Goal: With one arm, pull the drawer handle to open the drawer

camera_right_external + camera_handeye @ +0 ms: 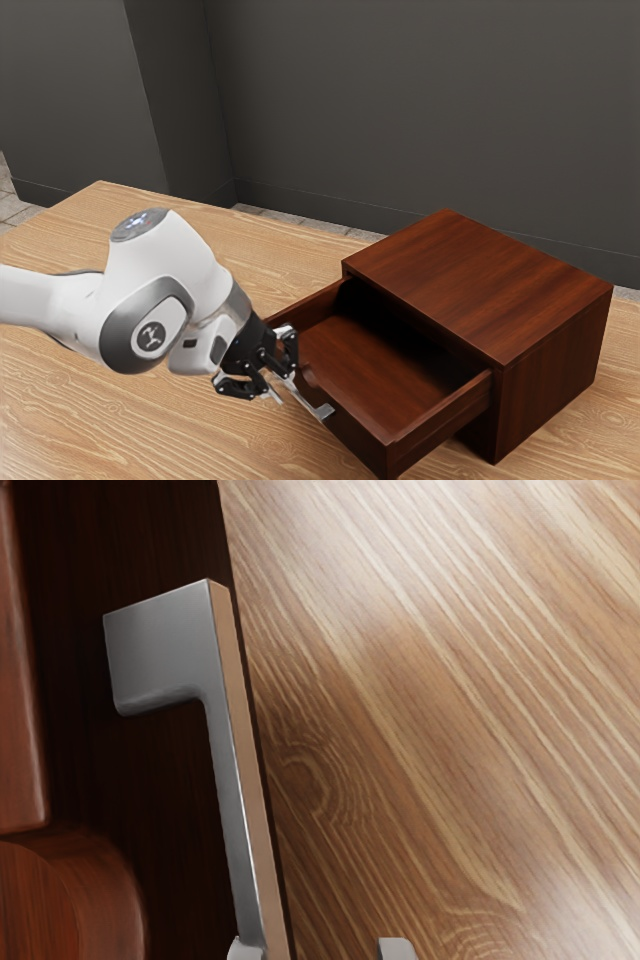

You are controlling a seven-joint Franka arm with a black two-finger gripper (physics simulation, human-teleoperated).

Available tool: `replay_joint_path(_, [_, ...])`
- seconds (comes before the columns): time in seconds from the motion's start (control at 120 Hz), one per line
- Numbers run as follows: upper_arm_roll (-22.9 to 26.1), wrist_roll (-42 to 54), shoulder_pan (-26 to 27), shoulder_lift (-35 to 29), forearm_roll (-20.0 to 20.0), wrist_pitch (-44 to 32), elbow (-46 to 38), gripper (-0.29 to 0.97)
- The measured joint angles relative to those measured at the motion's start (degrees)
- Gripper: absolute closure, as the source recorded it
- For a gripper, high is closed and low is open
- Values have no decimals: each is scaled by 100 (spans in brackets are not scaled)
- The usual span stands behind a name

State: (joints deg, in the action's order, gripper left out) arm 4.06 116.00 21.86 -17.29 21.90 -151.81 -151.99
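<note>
Drawer [375,375] sits pulled well out of the cabinet [480,270], its handle [240,810] loose between the gripper's [255,388] parted fingers, so little seems left.

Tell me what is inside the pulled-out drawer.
Inside the drawer I see a bare wooden floor with nothing lying on it. Its rear part runs under the cabinet and sits in shadow, so anything back there cannot be seen.

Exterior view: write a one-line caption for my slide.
Franka arm's tool at the silver handle of the drawer, pulled well out of the wooden cabinet on the table.
</note>
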Motion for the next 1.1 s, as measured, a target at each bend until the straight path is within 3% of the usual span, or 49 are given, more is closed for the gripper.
replay_joint_path(0.167, [-1, 22, 18, -81, -12, 32, -6, 60])
replay_joint_path(0.342, [-2, 20, 118, -635, -59, 201, 43, 48])
replay_joint_path(0.483, [-4, 8, -59, -676, -138, 624, 629, 31])
replay_joint_path(0.542, [-5, -39, -241, -621, -383, 965, 1097, 24])
replay_joint_path(0.617, [-7, -210, -402, -447, -998, 1663, 2016, 17])
replay_joint_path(0.683, [-9, -418, -615, -104, -1499, 2437, 2987, 12])
replay_joint_path(0.783, [-174, -735, -990, 684, -1936, 3598, 4485, 8])
replay_joint_path(0.883, [-708, -1177, -991, 1552, -2270, 4659, 5999, 5])
replay_joint_path(0.958, [-1253, -1649, -889, 1819, -2443, 5328, 6732, 3])
replay_joint_path(1.1, [-1666, -2613, -1254, 1959, -2542, 6075, 7132, 2])
